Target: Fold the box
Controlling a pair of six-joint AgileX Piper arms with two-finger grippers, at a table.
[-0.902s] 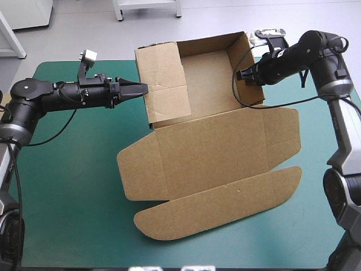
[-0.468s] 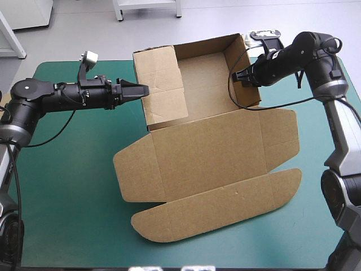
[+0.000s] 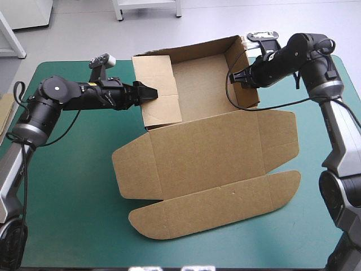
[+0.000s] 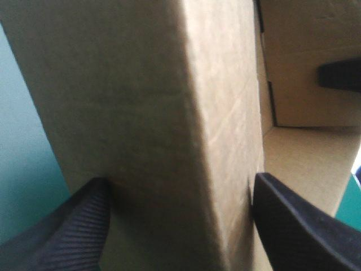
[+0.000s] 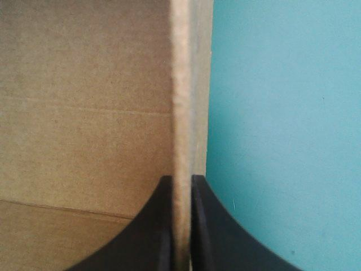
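i see the box (image 3: 208,152) around the middle of the teal-green cover (image 3: 67,192), its tray at the far side with walls raised and its lid lying flat toward the near edge, the rounded flap nearest me. my left gripper (image 3: 148,92) is at the tray's left wall, where a panel leans inward over the floor. in the left wrist view its fingers (image 4: 73,226) are spread wide, released, with the brown wall standing between them, and i can't tell whether they touch it. my right gripper (image 3: 237,77) is on the tray's right wall, and the right wrist view shows its fingers (image 5: 208,226) clenched on that wall's thin edge. a sliver of more board (image 3: 5,110) shows at the table's left edge.
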